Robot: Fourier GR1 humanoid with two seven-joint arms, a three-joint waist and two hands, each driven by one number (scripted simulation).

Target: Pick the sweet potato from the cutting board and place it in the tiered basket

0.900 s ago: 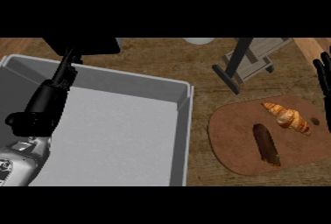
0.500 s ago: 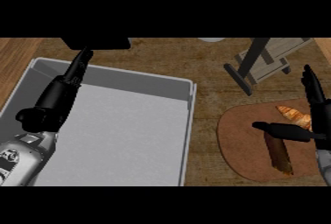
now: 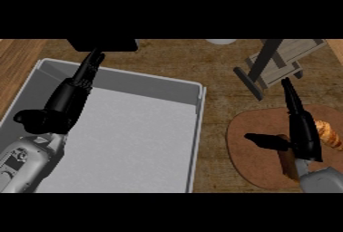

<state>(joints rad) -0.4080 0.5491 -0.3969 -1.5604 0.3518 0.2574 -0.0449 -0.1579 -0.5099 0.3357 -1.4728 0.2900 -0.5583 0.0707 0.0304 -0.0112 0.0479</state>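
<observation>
Now that the right robot hand (image 3: 305,136) has come in from the view's right edge, it hangs over the cutting board (image 3: 244,158), fingers straight, thumb spread, closed on nothing. Sweet potato (image 3: 287,159): lying on the board, mostly hidden under the palm, beside the croissant (image 3: 330,134). Grasp judged not yet made; lowering and curling the fingers come next. Tiered basket (image 3: 281,63): beyond the board, untouched. Left robot hand (image 3: 64,102): open, over the grey sink (image 3: 134,136), farther up the view than before.
</observation>
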